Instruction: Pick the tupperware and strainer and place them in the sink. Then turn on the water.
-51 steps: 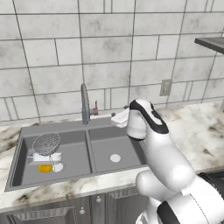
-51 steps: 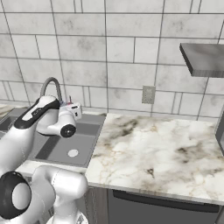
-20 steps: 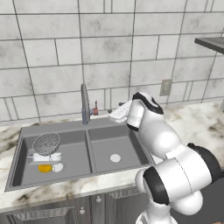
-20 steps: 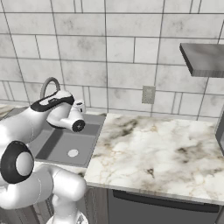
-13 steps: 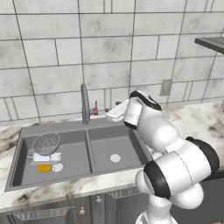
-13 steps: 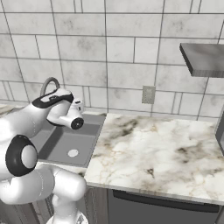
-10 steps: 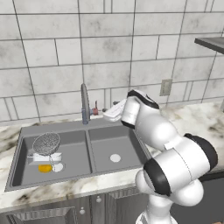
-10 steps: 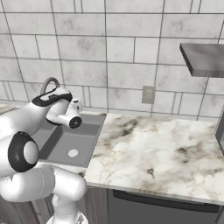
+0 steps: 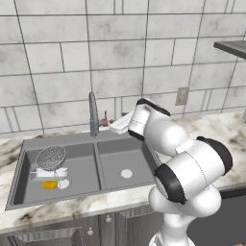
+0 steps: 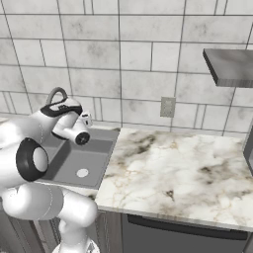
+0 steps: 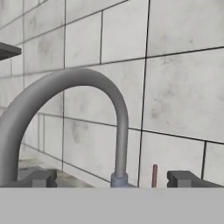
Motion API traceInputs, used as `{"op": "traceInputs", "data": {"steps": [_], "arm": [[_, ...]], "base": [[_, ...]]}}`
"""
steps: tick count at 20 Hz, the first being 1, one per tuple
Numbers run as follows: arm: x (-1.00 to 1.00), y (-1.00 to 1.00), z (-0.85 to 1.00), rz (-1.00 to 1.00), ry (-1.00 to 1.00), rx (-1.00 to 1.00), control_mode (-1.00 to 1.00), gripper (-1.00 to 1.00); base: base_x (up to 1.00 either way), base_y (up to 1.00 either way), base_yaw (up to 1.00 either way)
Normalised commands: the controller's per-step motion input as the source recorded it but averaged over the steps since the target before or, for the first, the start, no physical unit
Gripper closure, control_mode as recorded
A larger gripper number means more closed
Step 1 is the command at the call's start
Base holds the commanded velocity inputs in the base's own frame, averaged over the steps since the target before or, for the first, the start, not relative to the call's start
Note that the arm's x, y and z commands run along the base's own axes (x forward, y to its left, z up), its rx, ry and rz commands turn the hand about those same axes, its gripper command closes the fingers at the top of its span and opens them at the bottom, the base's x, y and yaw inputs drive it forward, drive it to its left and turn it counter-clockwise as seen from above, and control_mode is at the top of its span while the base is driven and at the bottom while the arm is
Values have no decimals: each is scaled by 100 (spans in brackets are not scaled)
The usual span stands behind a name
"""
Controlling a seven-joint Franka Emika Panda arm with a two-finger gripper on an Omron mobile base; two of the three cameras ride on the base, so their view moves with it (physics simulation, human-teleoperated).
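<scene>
Open tool (image 9: 111, 125) beside faucet (image 9: 93, 114), strainer (image 9: 51, 157) in sink (image 9: 91, 141)

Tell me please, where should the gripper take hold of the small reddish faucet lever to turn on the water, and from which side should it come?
Probably the thin reddish lever, standing upright just beside the faucet base, at its free upper end. The open gripper already faces it from the counter side of the sink; advancing should bring a finger against the rod to push it sideways. How it pivots cannot be told.

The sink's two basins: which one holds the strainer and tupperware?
The left basin of the sink, on the far side of the divider from the arm. The strainer and tupperware lie there; the right basin shows just its drain.
</scene>
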Motion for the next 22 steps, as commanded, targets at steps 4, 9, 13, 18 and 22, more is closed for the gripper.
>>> {"op": "traceInputs", "data": {"steps": [4,9,13,18,22], "arm": [[2,-1,-21,-10,0,0,-100,-100],[19,0,-8,-8,0,0,-100,-100],[28,0,0,-8,0,0,-100,-100],[26,0,0,-7,0,0,-100,-100],[13,0,0,0,0,0,-100,-100]], "base": [[0,0,0],[0,0,0],[0,0,0],[0,0,0],[0,0,0]]}}
